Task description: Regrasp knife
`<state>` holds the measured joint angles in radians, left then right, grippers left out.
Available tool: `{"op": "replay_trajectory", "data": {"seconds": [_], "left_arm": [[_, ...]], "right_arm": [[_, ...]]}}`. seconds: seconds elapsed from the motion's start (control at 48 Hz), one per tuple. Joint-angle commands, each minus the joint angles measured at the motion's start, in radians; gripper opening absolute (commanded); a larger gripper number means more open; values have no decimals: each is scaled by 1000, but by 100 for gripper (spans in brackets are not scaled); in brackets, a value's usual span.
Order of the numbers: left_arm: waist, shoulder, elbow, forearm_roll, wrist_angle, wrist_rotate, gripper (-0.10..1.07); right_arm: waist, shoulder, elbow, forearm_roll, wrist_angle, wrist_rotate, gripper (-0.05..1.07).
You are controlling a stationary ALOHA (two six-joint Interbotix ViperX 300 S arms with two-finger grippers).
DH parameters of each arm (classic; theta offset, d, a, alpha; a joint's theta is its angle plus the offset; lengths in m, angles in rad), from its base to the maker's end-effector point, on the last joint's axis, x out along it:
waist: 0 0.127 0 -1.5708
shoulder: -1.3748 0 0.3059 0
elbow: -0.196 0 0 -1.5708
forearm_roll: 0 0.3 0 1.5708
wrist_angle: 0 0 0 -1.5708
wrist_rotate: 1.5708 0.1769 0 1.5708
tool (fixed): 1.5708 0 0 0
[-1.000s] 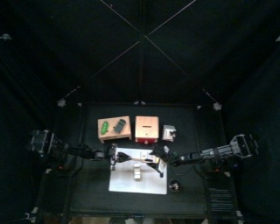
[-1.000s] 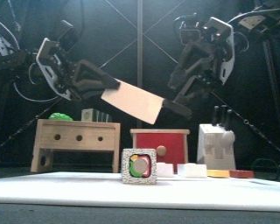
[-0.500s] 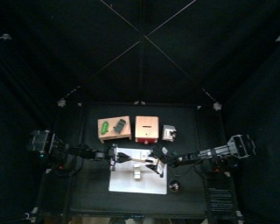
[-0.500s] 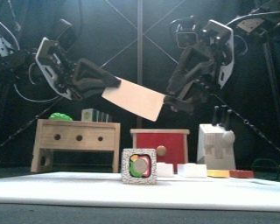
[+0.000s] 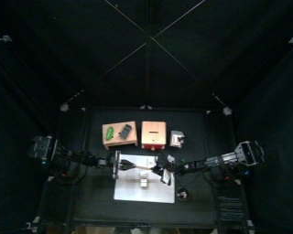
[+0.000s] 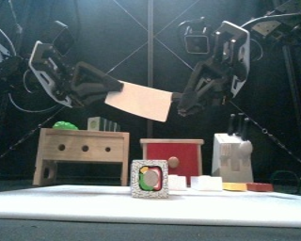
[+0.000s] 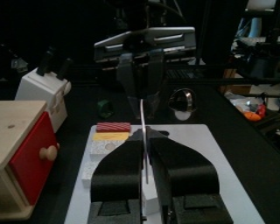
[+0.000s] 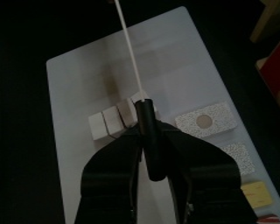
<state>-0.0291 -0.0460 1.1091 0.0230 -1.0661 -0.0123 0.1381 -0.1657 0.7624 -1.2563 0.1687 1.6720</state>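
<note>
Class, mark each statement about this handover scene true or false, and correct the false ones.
1. The broad-bladed cleaver knife hangs in the air between both grippers. True.
2. The right gripper has its jaws around the knife's black handle. True.
3. The red box with a round knob lies on its side. False: it stands upright.
4. The pale wooden box with holes stands right of the red box. False: it stands left of it in the front view.

Knife (image 8: pixel 136 74) handle between claw (image 8: pixel 152 153) jaws
</note>
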Motion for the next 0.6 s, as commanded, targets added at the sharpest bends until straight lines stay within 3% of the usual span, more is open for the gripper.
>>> {"op": "replay_trajectory", "data": {"seconds": [0.0,0.188,0.583], "left_arm": [[-5,6,-8,5,-11,2,44],[-11,32,-9,25,-11,-3,44],[-58,80,-12,66,-9,-15,44]], "right_arm": [[-2,-38,-23,0,-3,5,52],[-6,-38,-29,5,-6,6,46],[-48,-21,-18,44,-9,6,46]]}}
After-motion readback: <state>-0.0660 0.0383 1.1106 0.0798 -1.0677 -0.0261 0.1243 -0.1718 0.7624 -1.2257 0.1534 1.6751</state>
